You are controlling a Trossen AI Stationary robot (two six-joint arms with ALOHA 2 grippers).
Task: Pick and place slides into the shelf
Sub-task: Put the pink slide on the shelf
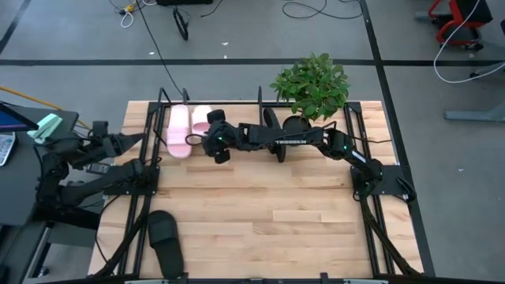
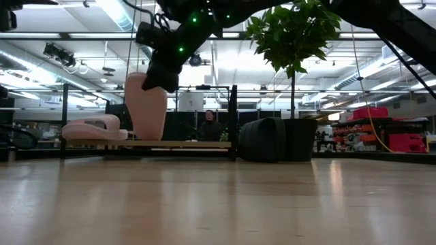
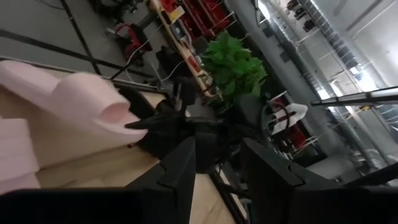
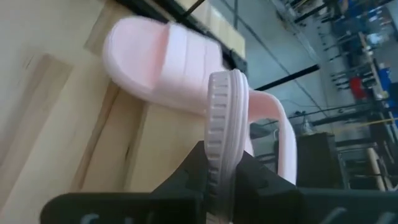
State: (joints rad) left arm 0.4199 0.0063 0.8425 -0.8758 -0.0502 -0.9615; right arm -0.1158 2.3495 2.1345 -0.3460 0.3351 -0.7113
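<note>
Currently, at the left edge of the high view, the left gripper (image 1: 126, 142) waits beside the table (image 1: 260, 229), its fingers (image 3: 180, 165) parted with nothing between them. At the lower left of that view one black slide (image 1: 166, 241) lies flat on the boards, well apart from the shelf (image 1: 260, 99), which runs along the table's upper edge. On the shelf's left end one pink slide (image 1: 177, 130) lies flat. Just right of it, the second pink slide (image 1: 200, 118) stands on end; the low view shows it upright on the shelf board. The right gripper (image 1: 215, 140), reaching across from the right, is clamped on this slide's sole edge (image 4: 219, 118). Further right, at upper centre, the second black slide (image 1: 271, 122) sits at the shelf beside a potted plant (image 1: 312, 83). In the low view a person (image 2: 208, 126) shows behind the shelf.
</note>
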